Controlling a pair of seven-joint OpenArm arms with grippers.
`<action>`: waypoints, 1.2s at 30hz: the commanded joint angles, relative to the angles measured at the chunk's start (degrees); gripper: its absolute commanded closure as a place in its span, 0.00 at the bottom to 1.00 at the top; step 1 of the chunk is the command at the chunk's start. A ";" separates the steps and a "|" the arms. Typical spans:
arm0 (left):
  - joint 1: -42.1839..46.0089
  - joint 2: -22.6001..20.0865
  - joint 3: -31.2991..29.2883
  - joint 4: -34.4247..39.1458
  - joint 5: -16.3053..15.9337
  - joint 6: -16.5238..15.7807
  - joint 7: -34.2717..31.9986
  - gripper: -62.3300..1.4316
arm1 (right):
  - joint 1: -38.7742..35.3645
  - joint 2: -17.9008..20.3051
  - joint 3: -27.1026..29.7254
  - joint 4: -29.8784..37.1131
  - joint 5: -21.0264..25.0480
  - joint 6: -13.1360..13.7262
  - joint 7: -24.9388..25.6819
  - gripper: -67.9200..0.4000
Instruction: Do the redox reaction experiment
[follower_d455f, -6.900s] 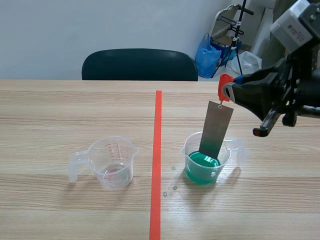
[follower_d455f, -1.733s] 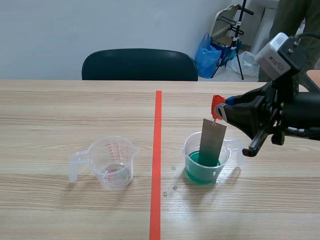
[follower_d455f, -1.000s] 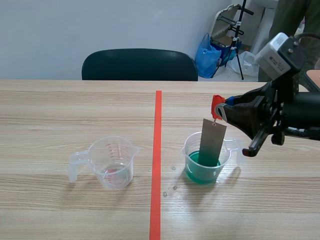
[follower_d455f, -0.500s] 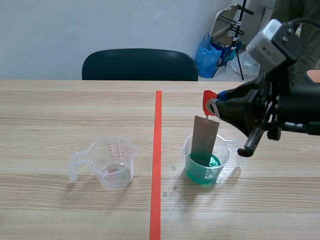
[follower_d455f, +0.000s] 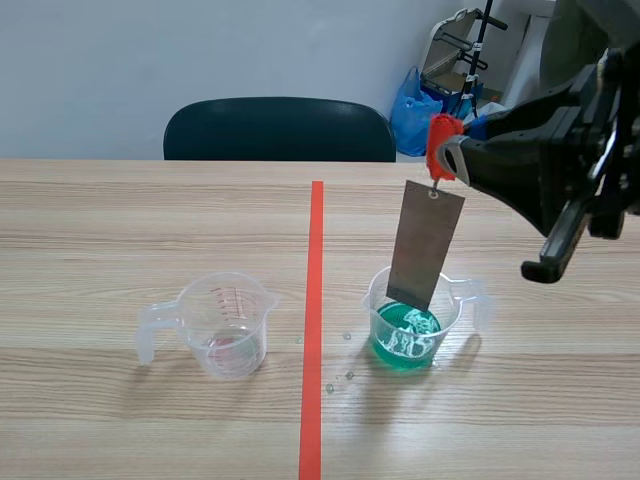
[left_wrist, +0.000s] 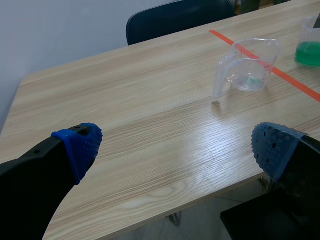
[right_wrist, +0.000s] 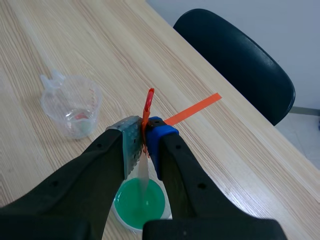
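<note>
My right gripper (right_wrist: 144, 142) is clamped on a red clip (follower_d455f: 441, 140), raised above the table (follower_d455f: 120, 220). A grey strip (follower_d455f: 425, 245) hangs from the clip, long axis near vertical. Its lower end sits in the mouth of a cup (follower_d455f: 449, 322) of green liquid (follower_d455f: 392, 346); whether they touch I cannot tell. Across the tape line (follower_d455f: 313, 300) stands a clear jug (follower_d455f: 225, 325), its red scale too small to read. My left gripper (left_wrist: 180, 150) hangs open, well apart.
</note>
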 joint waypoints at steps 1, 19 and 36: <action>-0.04 0.15 0.07 0.66 -0.17 -0.33 -1.62 0.00 | 0.15 0.76 1.31 1.75 1.31 0.00 -0.42 0.98; -0.04 0.15 0.07 0.66 -0.17 -0.33 -1.62 0.00 | -1.27 0.76 8.72 9.16 9.90 -0.28 -9.77 0.98; -0.15 0.15 0.07 0.66 -0.17 -0.33 -1.62 0.00 | -1.25 0.76 8.74 9.16 10.05 -0.48 -11.65 0.98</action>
